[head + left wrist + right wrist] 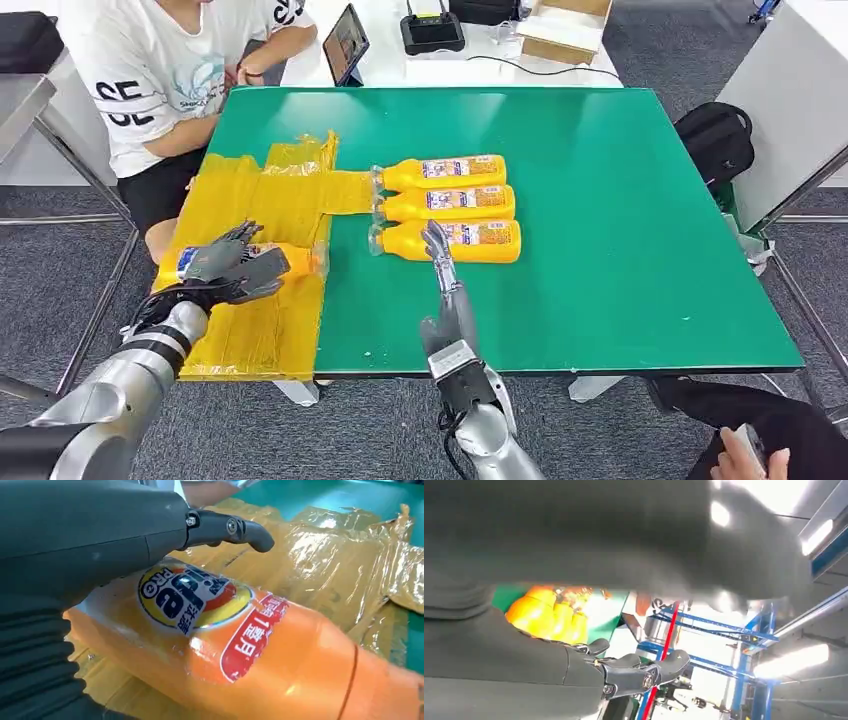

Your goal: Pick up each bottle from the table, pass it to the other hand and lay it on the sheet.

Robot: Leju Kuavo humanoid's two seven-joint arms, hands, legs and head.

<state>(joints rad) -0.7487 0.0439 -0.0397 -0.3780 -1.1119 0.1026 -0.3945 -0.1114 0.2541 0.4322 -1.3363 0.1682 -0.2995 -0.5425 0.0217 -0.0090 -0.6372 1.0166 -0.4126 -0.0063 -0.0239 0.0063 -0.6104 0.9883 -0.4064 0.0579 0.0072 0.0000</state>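
Note:
An orange bottle [297, 258] lies on the yellow sheet [260, 190] at the table's left, neck pointing right. My left hand [235, 265] lies over its base end with fingers spread. In the left wrist view a finger [230, 527] reaches straight out above the bottle [260, 650] without touching it. Three more orange bottles lie side by side mid-table: far [450, 170], middle [455, 202] and near [485, 241]. My right hand [445, 290] stands just in front of the near one, fingers stretched out, holding nothing. The right wrist view shows that hand [624, 675] and the bottles [544, 617] beyond.
A person [160, 70] sits at the far left corner of the green table [620, 250]. Behind it stand a tablet [345, 42], a black device [432, 32] and a cardboard box [565, 30]. A black backpack [715, 135] lies on the right. Another person's hand [750, 460] shows bottom right.

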